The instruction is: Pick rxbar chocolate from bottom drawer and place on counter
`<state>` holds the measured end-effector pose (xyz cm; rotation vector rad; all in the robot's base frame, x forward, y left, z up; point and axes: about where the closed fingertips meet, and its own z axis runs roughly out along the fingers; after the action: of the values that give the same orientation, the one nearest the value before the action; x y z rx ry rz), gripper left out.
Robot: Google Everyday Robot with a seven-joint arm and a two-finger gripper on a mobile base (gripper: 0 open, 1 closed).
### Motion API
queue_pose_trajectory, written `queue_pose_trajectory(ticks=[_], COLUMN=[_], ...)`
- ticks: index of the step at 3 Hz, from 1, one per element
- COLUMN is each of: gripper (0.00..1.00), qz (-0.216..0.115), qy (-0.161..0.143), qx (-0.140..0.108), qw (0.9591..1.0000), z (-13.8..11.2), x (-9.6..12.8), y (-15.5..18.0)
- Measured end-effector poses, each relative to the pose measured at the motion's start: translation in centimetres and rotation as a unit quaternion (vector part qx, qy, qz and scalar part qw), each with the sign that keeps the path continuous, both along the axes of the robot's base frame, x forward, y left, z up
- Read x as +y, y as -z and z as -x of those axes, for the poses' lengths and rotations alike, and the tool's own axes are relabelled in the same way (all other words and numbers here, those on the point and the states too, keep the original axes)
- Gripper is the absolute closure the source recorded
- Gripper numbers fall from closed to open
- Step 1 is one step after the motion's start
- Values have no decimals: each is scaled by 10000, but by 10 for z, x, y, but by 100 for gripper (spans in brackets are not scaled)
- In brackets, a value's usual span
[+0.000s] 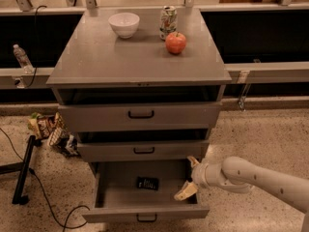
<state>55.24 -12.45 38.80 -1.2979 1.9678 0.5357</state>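
Observation:
The rxbar chocolate (147, 183), a small flat black bar, lies on the floor of the bottom drawer (116, 202), which is pulled fully out. My gripper (189, 177) reaches in from the right on a white arm. It sits over the right end of the drawer, to the right of the bar and apart from it. Its two pale fingers are spread open and hold nothing. The grey counter (111, 57) tops the cabinet above.
On the counter stand a white bowl (124, 24), a can (168, 22) and a red apple (175, 42). The top and middle drawers are slightly open. Snack bags (50, 129) and a black stand with cables lie on the floor at left. A water bottle (21, 57) stands at far left.

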Motion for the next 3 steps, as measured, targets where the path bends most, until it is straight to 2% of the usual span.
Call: queue_pose_trajectory(ticks=[1, 2, 3], gripper=[0, 0, 0], qz=[0, -237, -478], qy=[0, 40, 52], qx=[0, 157, 318], qw=[10000, 9996, 9983], z=[0, -5, -18], x=[0, 10, 31], y=[0, 27, 70])
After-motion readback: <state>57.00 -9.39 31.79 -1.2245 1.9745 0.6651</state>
